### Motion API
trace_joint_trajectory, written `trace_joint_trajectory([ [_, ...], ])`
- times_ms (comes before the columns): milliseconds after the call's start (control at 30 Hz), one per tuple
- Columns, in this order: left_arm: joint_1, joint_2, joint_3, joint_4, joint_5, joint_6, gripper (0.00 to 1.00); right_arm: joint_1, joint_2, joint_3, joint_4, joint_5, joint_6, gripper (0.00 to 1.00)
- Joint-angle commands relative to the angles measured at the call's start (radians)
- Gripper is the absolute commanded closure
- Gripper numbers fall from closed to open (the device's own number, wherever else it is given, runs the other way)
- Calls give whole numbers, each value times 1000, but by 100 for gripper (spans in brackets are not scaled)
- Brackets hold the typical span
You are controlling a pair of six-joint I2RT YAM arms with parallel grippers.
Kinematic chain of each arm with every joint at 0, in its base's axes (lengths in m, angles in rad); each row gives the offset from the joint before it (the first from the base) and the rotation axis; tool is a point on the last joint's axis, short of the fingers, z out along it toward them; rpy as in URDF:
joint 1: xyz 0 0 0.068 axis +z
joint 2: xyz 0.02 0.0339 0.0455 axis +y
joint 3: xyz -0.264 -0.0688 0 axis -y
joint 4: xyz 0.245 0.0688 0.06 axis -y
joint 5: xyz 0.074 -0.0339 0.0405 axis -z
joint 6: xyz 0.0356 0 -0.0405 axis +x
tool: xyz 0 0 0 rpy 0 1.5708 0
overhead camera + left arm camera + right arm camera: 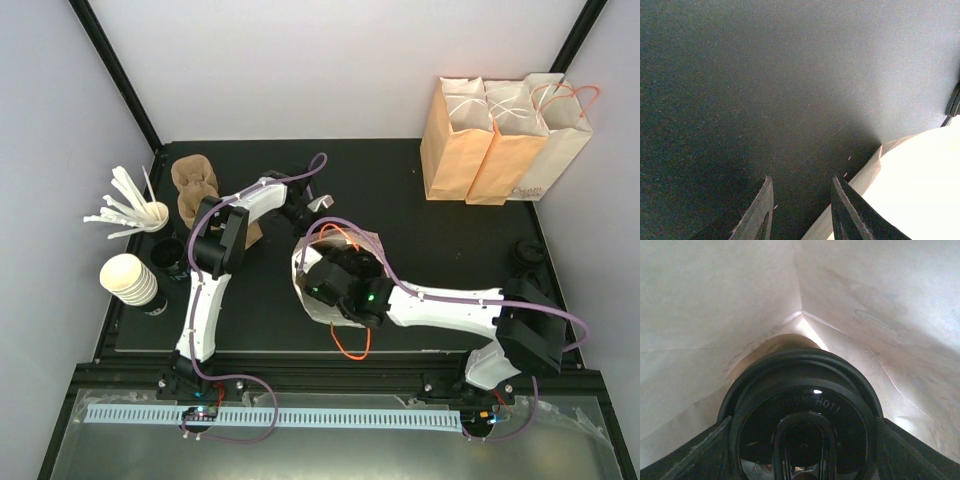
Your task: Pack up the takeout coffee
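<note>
The takeout coffee, a black cup with a round black lid, fills the right wrist view. My right gripper is shut on it, one finger on each side of the lid. Cup and gripper are inside a white paper bag standing mid-table. From above, the right gripper hides the cup. My left gripper hovers at the bag's far edge. Its jaws stand apart over the black table, and the bag's rim runs under the right finger.
Three upright paper bags stand at the back right. On the left are stacked white cups, a cup of stirrers, brown cardboard carriers and black cups. The bag's orange handle trails toward the near edge.
</note>
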Motion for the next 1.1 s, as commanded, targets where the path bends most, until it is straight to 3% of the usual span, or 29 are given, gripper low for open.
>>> trace_joint_trajectory([
  [0, 0, -49, -3, -3, 14, 14, 65, 29, 27, 13, 18, 91, -34, 59],
  [1067, -35, -103, -120, -72, -21, 15, 70, 125, 189, 3, 174, 331, -198, 59],
])
